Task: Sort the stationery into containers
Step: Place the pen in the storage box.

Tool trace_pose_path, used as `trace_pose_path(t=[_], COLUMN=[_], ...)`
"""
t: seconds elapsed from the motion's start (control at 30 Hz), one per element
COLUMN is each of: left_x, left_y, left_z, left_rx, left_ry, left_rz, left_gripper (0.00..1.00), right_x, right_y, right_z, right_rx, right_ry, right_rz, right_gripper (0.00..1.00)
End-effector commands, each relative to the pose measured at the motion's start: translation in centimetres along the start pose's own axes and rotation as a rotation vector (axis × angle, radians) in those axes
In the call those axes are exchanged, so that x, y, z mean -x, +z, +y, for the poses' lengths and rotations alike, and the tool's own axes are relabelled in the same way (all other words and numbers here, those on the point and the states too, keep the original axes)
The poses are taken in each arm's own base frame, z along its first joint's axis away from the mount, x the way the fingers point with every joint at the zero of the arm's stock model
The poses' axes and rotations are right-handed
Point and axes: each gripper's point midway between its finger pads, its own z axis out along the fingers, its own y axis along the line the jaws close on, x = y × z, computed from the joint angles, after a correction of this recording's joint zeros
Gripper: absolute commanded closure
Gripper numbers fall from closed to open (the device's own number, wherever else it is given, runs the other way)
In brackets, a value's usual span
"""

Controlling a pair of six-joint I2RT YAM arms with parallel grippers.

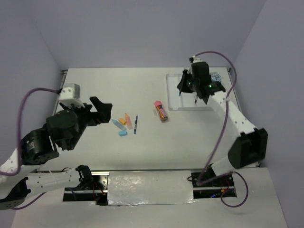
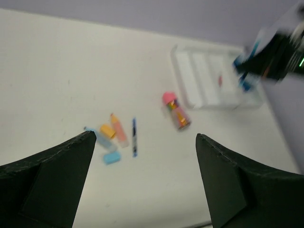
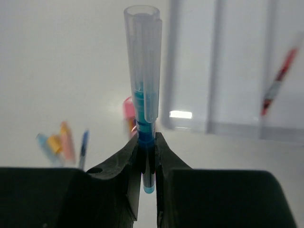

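Observation:
The white divided tray (image 1: pixel 173 95) lies at the back right; it also shows in the left wrist view (image 2: pixel 204 78) and the right wrist view (image 3: pixel 237 71). A red pen (image 3: pixel 278 83) lies in one compartment. My right gripper (image 3: pixel 147 147) is shut on a blue pen with a clear cap (image 3: pixel 145 90), held upright above the tray's left part. My left gripper (image 1: pixel 102 110) is open and empty, hovering left of a loose cluster: a blue pen (image 1: pixel 136 124), an orange marker (image 1: pixel 127 118), a light-blue marker (image 1: pixel 116 124) and a light-blue eraser (image 1: pixel 122 133). A pink-capped item (image 1: pixel 160 110) lies mid-table.
A round blue-patterned roll (image 1: pixel 216 77) shows partly behind the right gripper at the tray's far side. Purple walls close the table at back and sides. The arm bases and cables sit along the near edge.

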Motion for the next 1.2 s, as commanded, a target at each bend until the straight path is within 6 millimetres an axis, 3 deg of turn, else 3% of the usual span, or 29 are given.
trace_pose_path(t=[0.0,0.03,0.07,0.1,0.13,0.17,0.2,0.23,0.27,0.33,0.5,0.6,0.73,0.77,0.87,0.97,1.0,1.03,1.07,1.1,1.13,1.17], left_x=[-7.7,-9.5,-10.2,-10.2,-11.4,-11.4,-11.7,-12.5,-12.7,-14.7,-15.2,-16.2,-17.2,-17.5,-17.4,-16.3,-15.8,-15.2,-14.8,-14.0,-13.8,-13.2], left_y=[0.3,0.3,0.2,0.1,0.1,-0.2,-0.3,-0.2,-0.3,0.2,0.4,0.7,1.3,1.3,1.1,0.6,0.6,0.5,0.4,0.3,0.2,0.1], left_z=[2.6,3.3,3.8,4.0,4.4,4.6,4.7,5.2,5.7,6.2,5.6,5.5,5.2,5.2,4.9,5.1,5.6,6.0,6.5,8.0,8.6,9.1], left_rx=[0.030,0.039,0.039,0.029,0.023,0.009,0.000,0.008,0.011,0.018,-0.007,0.006,0.021,0.029,-0.001,-0.013,0.011,0.033,0.060,0.133,0.180,0.219], left_ry=[0.217,0.245,0.253,0.248,0.267,0.258,0.263,0.278,0.272,0.261,0.270,0.310,0.351,0.360,0.346,0.301,0.293,0.258,0.246,0.252,0.211,0.195], left_rz=[0.209,0.250,0.261,0.250,0.271,0.265,0.269,0.279,0.269,0.276,0.297,0.338,0.382,0.395,0.391,0.348,0.324,0.297,0.279,0.251,0.239,0.222], left_gripper=[0.01,0.01,0.01,0.01,0.01,0.01,0.01,0.01,0.01,0.01,0.01,0.01,0.01,0.01,0.01,0.01,0.01,0.01,0.01,0.01,0.01,0.01], right_x=[0.3,0.8,3.0,3.1,3.2,5.6,4.8,4.4,5.6,4.9,1.3,-0.4,-0.3,0.0,0.1,1.6,2.7,1.4,3.6,3.7,3.0,2.3], right_y=[2.5,3.0,3.4,4.8,4.9,5.0,6.5,6.6,6.8,7.9,10.4,11.6,12.4,11.9,11.4,9.6,9.5,8.9,7.1,7.1,5.1,4.7], right_z=[-8.8,-9.9,-10.0,-12.2,-13.5,-14.1,-16.2,-17.1,-17.6,-19.7,-23.5,-23.9,-23.2,-24.4,-24.7,-23.3,-21.5,-21.1,-17.2,-13.3,-10.8,-8.4], right_rx=[-0.323,-0.345,-0.340,-0.397,-0.451,-0.479,-0.532,-0.556,-0.567,-0.594,-0.606,-0.599,-0.541,-0.556,-0.574,-0.556,-0.501,-0.491,-0.433,-0.372,-0.326,-0.281], right_ry=[0.045,0.061,0.062,0.068,0.062,0.047,0.045,0.042,0.022,0.025,0.085,0.093,0.100,0.129,0.139,0.159,0.157,0.162,0.114,0.061,0.029,0.005], right_rz=[0.163,0.169,0.131,0.146,0.162,0.123,0.169,0.209,0.192,0.222,0.294,0.353,0.336,0.328,0.331,0.287,0.241,0.255,0.173,0.138,0.115,0.107], right_gripper=[1.00,1.00,1.00,1.00,0.99,0.99,0.99,0.99,0.99,0.98,0.86,0.81,0.57,0.55,0.45,0.44,0.44,0.44,0.44,0.43,0.43,0.42])
